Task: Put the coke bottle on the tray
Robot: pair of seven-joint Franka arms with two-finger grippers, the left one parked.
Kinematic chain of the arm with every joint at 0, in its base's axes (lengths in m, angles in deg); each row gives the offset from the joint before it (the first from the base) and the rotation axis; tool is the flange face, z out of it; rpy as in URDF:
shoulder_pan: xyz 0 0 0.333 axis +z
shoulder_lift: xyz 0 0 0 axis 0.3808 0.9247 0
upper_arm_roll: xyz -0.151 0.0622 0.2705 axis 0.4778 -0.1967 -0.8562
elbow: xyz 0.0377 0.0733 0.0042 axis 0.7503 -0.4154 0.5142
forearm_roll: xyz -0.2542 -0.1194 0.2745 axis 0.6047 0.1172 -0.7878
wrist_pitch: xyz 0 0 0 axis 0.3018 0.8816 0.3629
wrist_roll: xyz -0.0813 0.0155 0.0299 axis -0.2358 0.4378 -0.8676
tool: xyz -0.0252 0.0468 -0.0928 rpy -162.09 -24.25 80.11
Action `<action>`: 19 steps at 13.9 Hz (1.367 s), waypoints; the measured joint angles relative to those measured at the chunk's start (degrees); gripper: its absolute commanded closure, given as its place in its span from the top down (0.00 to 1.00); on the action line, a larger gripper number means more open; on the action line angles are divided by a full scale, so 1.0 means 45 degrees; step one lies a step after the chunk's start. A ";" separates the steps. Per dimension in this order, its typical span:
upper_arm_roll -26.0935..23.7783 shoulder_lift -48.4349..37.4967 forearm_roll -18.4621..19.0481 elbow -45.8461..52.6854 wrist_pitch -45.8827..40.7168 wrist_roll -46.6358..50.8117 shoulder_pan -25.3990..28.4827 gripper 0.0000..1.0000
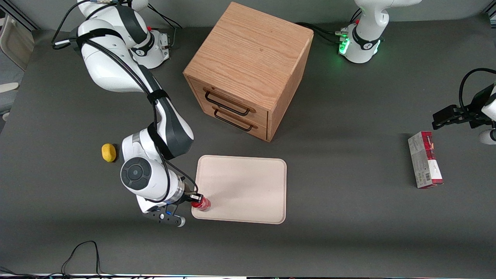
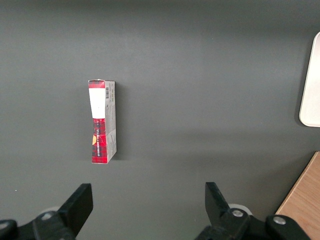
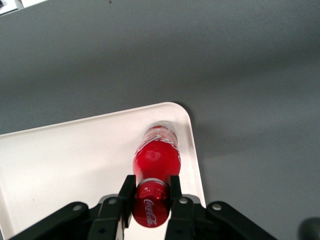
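Note:
The coke bottle [image 1: 202,203] is small and red with white script and a red cap. It stands on the cream-white tray [image 1: 248,182], at the tray's corner nearest the front camera on the working arm's side. In the right wrist view the bottle [image 3: 156,156] stands upright on the tray [image 3: 65,165], close to its rounded corner. My gripper [image 1: 195,199] is over that corner, and in the right wrist view the gripper [image 3: 151,192] is shut on the bottle's cap, one finger on each side.
A wooden drawer cabinet [image 1: 248,69] stands farther from the front camera than the tray. A yellow lemon-like lump [image 1: 109,152] lies on the table beside my arm. A red-and-grey carton [image 1: 425,159] lies toward the parked arm's end, also in the left wrist view [image 2: 102,121].

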State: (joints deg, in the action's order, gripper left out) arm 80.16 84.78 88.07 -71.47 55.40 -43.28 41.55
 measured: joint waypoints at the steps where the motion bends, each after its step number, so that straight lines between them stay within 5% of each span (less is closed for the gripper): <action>1: 0.0001 -0.0002 0.0031 0.0024 0.0051 0.0002 0.0000 1.00; 9: 0.0003 -0.0002 0.0102 0.0145 0.0059 0.0003 0.0000 1.00; 14: 0.0075 -0.0224 0.1046 -0.0028 -0.0427 -0.0307 -0.0132 1.00; 19: 0.0173 -0.4227 0.0182 -0.4013 -0.1326 -0.4631 -0.2325 1.00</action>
State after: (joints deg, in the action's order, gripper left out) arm 80.94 65.76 88.88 -89.53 49.44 -64.12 31.09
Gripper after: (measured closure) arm 0.000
